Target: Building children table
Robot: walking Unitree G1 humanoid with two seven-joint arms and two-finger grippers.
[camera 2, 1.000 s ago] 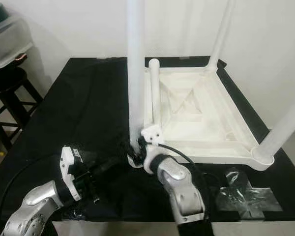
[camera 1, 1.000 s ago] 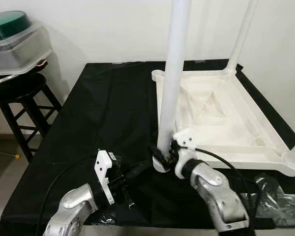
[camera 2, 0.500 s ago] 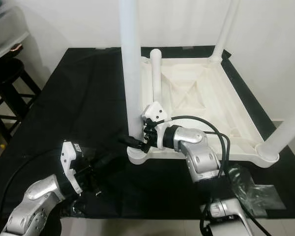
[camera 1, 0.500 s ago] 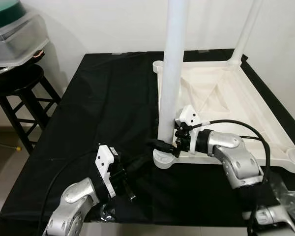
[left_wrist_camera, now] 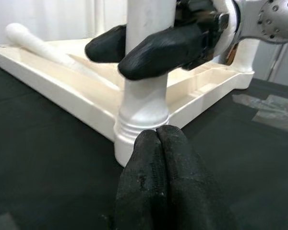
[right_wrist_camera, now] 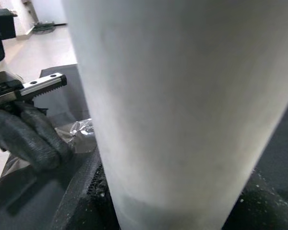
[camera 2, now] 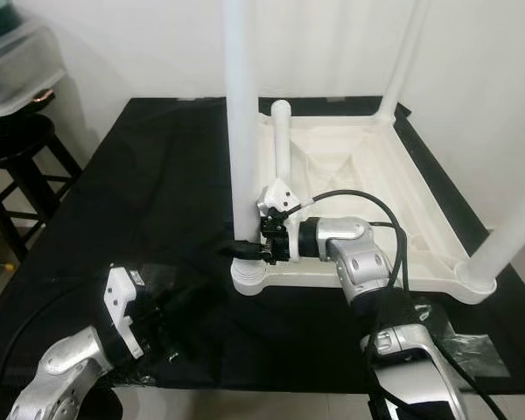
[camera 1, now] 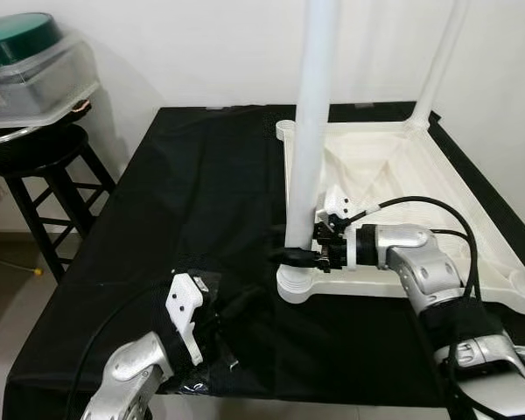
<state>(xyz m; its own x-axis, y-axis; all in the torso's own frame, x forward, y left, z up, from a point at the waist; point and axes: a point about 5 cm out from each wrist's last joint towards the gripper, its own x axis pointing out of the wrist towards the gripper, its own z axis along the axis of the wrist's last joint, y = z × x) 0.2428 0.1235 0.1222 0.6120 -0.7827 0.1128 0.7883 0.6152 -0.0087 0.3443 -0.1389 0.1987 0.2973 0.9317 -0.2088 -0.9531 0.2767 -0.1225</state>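
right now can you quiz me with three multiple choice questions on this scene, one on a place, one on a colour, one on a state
1. Where does the loose leg lie?
A. inside the upturned tabletop
B. on the stool
C. on the floor

2. What colour is the cloth under the tabletop?
A. white
B. black
C. green

3. What is the right hand doing?
A. hanging idle
B. resting open on the cloth
C. gripping the near upright leg

Answers:
1. A, the leg rests along the tabletop's left inner edge.
2. B, black cloth spreads all around the white tabletop.
3. C, the left wrist view shows its fingers clamped on either side of the near leg just above the socket, while the left hand waits shut in front of it.
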